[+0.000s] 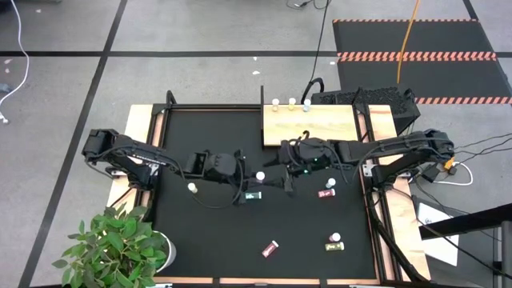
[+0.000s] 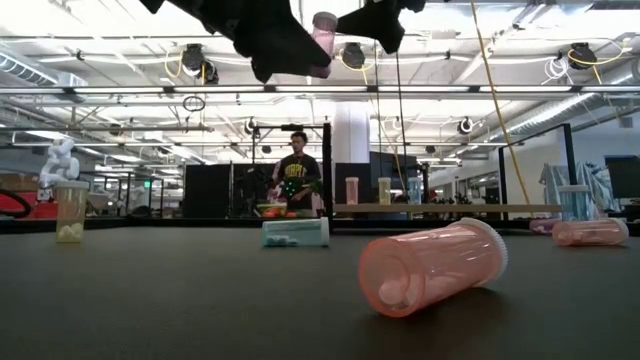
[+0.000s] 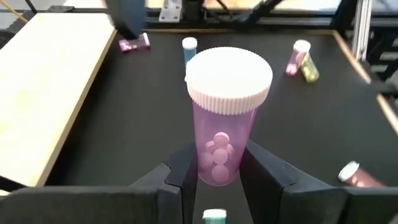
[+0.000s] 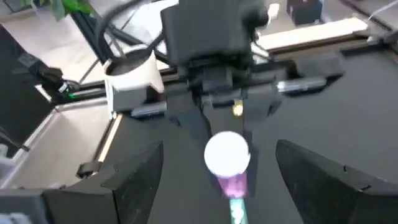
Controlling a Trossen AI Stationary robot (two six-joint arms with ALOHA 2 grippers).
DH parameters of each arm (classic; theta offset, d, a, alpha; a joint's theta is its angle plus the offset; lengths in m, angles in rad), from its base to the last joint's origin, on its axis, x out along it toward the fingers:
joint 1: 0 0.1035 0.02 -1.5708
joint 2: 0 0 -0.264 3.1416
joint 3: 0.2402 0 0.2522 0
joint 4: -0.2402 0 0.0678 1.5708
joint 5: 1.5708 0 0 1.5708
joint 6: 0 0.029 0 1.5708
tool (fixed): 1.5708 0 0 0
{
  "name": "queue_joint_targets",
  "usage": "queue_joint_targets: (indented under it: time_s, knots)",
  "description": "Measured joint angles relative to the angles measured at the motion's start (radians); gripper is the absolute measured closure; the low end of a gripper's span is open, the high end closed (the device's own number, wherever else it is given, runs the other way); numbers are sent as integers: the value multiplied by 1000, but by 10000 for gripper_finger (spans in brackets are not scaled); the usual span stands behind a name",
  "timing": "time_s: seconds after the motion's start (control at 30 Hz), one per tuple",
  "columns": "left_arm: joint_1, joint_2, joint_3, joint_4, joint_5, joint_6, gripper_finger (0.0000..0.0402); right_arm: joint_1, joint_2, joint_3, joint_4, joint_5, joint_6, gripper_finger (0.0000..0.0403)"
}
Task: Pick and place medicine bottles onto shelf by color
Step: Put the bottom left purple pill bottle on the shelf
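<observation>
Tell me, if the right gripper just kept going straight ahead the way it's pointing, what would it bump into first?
Most likely the pink bottle held up by the left gripper. The open right gripper faces its white cap head-on, between its fingers, with the left gripper right behind. The gap between them is hard to judge.

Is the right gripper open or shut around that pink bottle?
Open: right gripper fingers stand apart on either side of the pink bottle, not touching.

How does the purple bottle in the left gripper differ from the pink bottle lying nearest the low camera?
The purple bottle stands upright and is lifted off the mat; the pink bottle lies on its side on the mat. The purple bottle is clamped between the left gripper's fingers; nothing touches the pink one. The open right gripper faces the purple bottle only. Both are translucent, white-capped and hold pills.
</observation>
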Motion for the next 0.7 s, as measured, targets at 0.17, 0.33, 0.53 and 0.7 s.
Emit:
queue_joint_targets:
  time_s: [0.17,0.33,0.53,0.7]
  knots:
    - [14,0,0,-1,0,17,298,0,13,0,19,5,-122,101]
    - [27,0,0,0,0,19,298,0,64,0,91,5,-138,107]
    - [30,0,0,-6,0,19,298,-2,104,-1,115,8,-106,132]
    - [30,0,0,-8,1,19,298,-6,106,-1,116,9,-68,167]
